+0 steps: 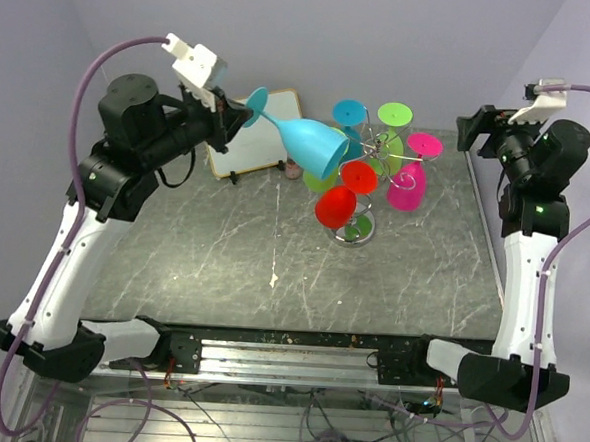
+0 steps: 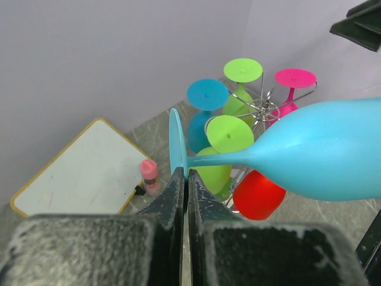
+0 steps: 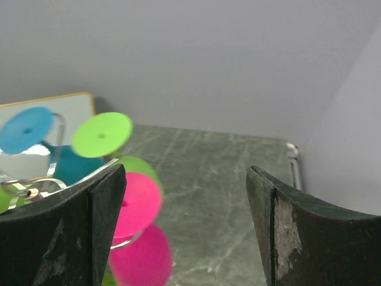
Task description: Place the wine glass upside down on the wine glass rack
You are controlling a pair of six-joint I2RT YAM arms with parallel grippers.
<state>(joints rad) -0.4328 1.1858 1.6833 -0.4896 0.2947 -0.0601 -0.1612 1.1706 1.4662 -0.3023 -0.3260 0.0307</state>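
Note:
A light blue wine glass (image 1: 305, 141) hangs in the air, tilted, with its bowl (image 2: 324, 149) pointing toward the rack. My left gripper (image 1: 241, 116) is shut on the rim of the glass's round foot (image 2: 176, 146), just left of the rack. The wine glass rack (image 1: 380, 166) is silver wire on a round shiny base (image 1: 355, 232); several coloured glasses hang on it upside down. Its central wire knot (image 2: 262, 108) shows behind the held glass. My right gripper (image 1: 478, 127) is raised at the table's far right, open and empty (image 3: 186, 179), with the rack's wire (image 3: 53, 173) to its left.
A white board (image 1: 248, 143) with a yellow frame leans at the back left, and a small pink bottle (image 1: 292, 168) stands beside it. Teal, green, pink and red glasses hang on the rack's arms. A rail (image 1: 483, 223) runs along the table's right edge.

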